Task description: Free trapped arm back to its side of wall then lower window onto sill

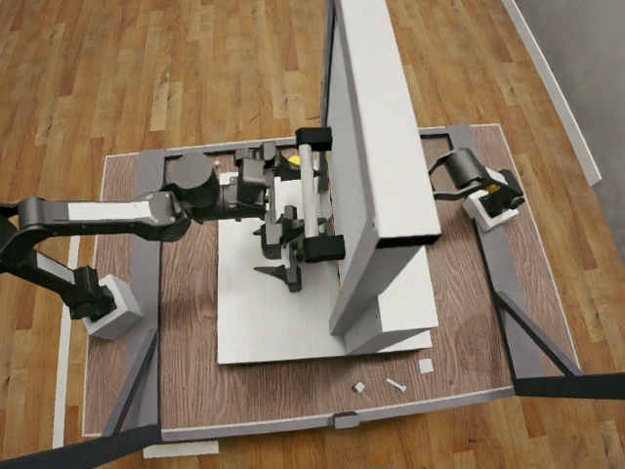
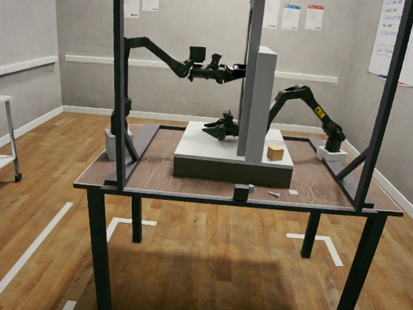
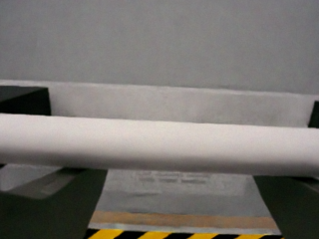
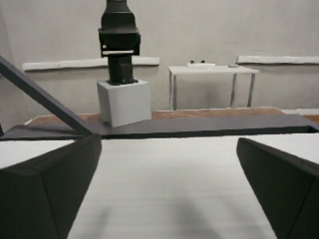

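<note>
The window [image 1: 348, 108] [image 3: 164, 199] stands upright in the wall [image 1: 394, 126] [image 2: 261, 106], its handle bar [image 1: 309, 196] [image 3: 159, 144] lying level, long axis parallel to the wall. The left hand [image 1: 318, 197] [image 2: 240, 72] [image 3: 180, 161], fingers spread, is at the bar; the right hand [image 1: 256, 250] [image 2: 203, 127] [image 4: 169, 142], also open, reaches through the wall.
</note>
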Robot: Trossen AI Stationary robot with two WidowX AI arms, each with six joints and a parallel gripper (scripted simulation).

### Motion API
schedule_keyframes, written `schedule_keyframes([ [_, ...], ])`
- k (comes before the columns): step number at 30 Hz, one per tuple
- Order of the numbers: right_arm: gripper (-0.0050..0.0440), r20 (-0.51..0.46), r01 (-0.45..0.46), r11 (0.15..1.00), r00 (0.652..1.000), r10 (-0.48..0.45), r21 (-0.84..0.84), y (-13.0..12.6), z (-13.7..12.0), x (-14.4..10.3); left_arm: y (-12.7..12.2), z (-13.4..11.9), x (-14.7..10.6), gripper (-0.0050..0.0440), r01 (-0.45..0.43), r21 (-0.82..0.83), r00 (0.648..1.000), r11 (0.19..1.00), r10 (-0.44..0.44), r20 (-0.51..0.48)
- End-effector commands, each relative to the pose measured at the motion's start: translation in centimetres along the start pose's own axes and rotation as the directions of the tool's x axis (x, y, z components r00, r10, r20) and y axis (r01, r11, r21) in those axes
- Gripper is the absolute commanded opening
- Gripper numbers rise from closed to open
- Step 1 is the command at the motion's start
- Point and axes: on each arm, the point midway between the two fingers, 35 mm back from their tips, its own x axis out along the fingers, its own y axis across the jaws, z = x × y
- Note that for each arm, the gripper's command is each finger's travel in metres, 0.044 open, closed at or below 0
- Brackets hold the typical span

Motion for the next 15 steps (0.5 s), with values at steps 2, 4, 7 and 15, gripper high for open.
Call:
schedule_keyframes([
  [2, 0.04, 0.035, -0.004, 1.0, 0.999, 0.003, 0.009, 0.3, 2.1, -1.3, -0.2, 9.6, -0.5, 0.04, -0.009, 0.046, 0.978, 0.999, -0.001, 0.208],
  [4, 0.04, 0.041, -0.004, 1.0, 0.999, 0.004, 0.011, 0.3, 2.4, -0.9, -0.2, 9.7, -0.5, 0.04, -0.009, 0.046, 0.978, 0.999, -0.001, 0.208],
  [7, 0.04, 0.034, -0.004, 1.0, 0.999, 0.004, 0.009, 0.3, 2.0, -2.2, -0.2, 9.9, -0.5, 0.04, -0.009, 0.046, 0.978, 0.999, -0.001, 0.208],
  [15, 0.04, 0.038, -0.004, 1.0, 0.999, 0.004, 0.012, 0.3, 2.0, -4.3, -0.2, 10.3, -0.4, 0.04, -0.009, 0.047, 0.978, 0.999, -0.001, 0.208],
])
